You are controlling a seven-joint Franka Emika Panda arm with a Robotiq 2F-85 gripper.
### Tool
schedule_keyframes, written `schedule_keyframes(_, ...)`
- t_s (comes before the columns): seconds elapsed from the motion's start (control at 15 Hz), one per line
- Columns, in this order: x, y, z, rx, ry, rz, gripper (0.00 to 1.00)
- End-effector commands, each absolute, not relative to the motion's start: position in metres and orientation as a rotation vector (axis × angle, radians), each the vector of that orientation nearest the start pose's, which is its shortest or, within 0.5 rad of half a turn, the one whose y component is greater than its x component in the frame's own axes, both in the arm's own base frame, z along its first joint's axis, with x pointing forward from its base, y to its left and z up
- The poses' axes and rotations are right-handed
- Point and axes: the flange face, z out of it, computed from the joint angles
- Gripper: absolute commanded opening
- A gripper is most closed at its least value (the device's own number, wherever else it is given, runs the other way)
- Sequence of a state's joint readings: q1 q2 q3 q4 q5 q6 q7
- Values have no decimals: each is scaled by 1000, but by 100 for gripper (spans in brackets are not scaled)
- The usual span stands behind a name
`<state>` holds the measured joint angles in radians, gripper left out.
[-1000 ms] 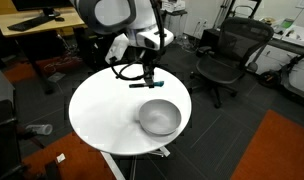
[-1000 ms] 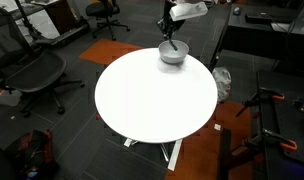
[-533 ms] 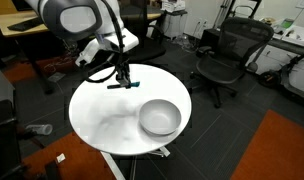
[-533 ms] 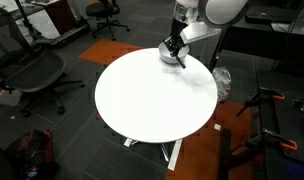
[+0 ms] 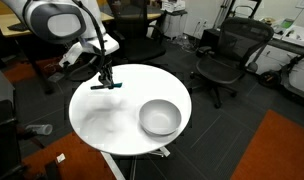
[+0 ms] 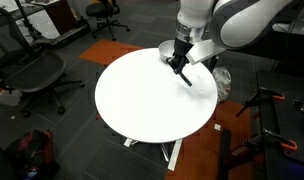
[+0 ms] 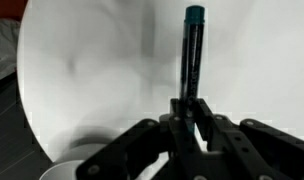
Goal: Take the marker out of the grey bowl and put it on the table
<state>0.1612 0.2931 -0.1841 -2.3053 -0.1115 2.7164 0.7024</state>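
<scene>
Here the gripper [image 5: 105, 79] is clamped on the teal-capped marker [image 5: 106, 86], holding it level over the white round table [image 5: 112, 128] near its edge, well apart from the grey bowl [image 5: 160, 117].

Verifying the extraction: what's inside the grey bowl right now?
Nothing visible inside the grey bowl; its interior looks bare. The near inner wall is hidden by the rim. The marker is clamped in the pincer, over the table.

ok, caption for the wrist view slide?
Wrist view: claw gripping the marker near one end, its teal tip pointing away over the white table.
</scene>
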Motion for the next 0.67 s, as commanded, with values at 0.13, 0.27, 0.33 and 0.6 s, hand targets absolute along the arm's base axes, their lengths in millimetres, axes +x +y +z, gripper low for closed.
schedule_keyframes(0.13,529,14,214,-3023,920,-235,5)
schedule_keyframes(0.27,528,18,203,-3025,914,-219,5)
schedule_keyframes(0.33,527,19,198,-3023,912,-216,5)
schedule_keyframes(0.6,527,17,180,-3023,920,-204,5)
